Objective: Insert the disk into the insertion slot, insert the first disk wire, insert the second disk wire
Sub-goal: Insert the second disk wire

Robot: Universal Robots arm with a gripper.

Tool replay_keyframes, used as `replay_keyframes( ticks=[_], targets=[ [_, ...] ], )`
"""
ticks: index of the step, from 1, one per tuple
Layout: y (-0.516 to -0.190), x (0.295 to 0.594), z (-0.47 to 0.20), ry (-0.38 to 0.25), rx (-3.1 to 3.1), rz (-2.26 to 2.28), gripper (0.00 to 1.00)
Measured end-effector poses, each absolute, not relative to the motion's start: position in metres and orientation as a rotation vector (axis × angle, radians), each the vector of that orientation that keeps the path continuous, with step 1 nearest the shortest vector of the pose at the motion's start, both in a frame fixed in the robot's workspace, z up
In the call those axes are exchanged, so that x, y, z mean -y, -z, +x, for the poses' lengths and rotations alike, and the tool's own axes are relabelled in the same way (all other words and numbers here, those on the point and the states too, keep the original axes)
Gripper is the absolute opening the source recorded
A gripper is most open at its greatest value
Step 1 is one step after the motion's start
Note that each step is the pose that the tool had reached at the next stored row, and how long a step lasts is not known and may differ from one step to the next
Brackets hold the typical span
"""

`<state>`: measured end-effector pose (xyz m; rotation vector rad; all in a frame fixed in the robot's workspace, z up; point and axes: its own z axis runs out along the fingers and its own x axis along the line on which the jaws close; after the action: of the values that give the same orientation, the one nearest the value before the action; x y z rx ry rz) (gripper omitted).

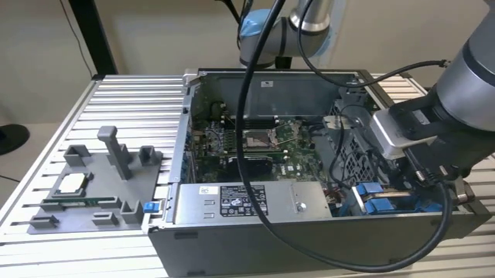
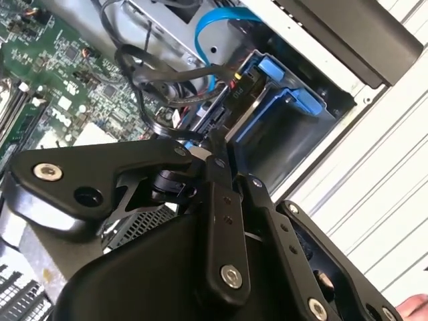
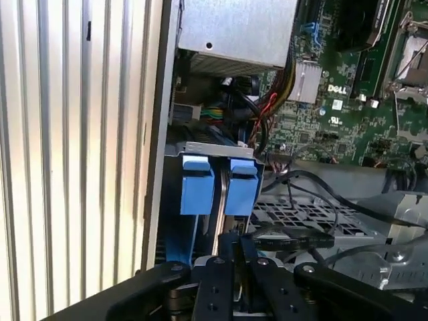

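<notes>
The disk (image 3: 220, 198) sits edge-on in the insertion slot (image 3: 304, 215), a grey perforated bay at the case corner. Its bright blue carrier tabs (image 3: 198, 194) stick up there. In the exterior view the blue carrier (image 1: 371, 192) lies under the arm's wrist, at the case's near corner on the exterior view's right. My gripper (image 3: 239, 246) hangs just over the disk's end, its black fingers (image 2: 217, 175) drawn together on the plug of a black disk wire (image 3: 294, 239) that trails off over the bay. The plug's contact with the disk is hidden behind the fingers.
Inside the open computer case, a grey power-supply box (image 1: 232, 202) lies along the near wall, beside the green motherboard (image 1: 247, 145). Loose black cables and a blue flat cable (image 2: 215, 19) crowd the bay. A grey fixture tray (image 1: 93, 185) stands on the slatted table (image 1: 131, 98).
</notes>
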<state>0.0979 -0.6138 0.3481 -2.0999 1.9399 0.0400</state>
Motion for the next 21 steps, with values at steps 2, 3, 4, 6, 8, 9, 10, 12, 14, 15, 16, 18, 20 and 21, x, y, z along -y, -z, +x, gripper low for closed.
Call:
replay_keyframes(
  ticks=[2,3,4,6,8,9,10,12,14,15,16,18,20,21],
  targets=[
    [-0.346,0.614,0.098,-0.033,-1.96,-2.079,0.0],
    [-0.346,0.614,0.098,-0.03,-1.967,-2.07,0.0],
    [-0.345,0.613,0.098,-0.026,-1.974,-2.062,0.0],
    [-0.345,0.613,0.098,-0.02,-1.986,-2.047,0.0],
    [-0.344,0.611,0.098,-0.014,-1.991,-2.037,0.0],
    [-0.344,0.61,0.098,-0.012,-1.992,-2.036,0.0],
    [-0.344,0.607,0.098,-0.011,-1.991,-2.034,0.0],
    [-0.344,0.603,0.098,-0.009,-1.991,-2.034,0.0],
    [-0.343,0.601,0.098,-0.009,-1.99,-2.034,0.0],
    [-0.343,0.6,0.098,-0.008,-1.99,-2.034,0.0],
    [-0.343,0.6,0.099,-0.008,-1.99,-2.033,0.0],
    [-0.342,0.6,0.1,-0.008,-1.99,-2.033,0.0],
    [-0.342,0.6,0.102,-0.008,-1.99,-2.033,0.0],
    [-0.342,0.6,0.103,-0.008,-1.99,-2.033,0.0]
  ],
)
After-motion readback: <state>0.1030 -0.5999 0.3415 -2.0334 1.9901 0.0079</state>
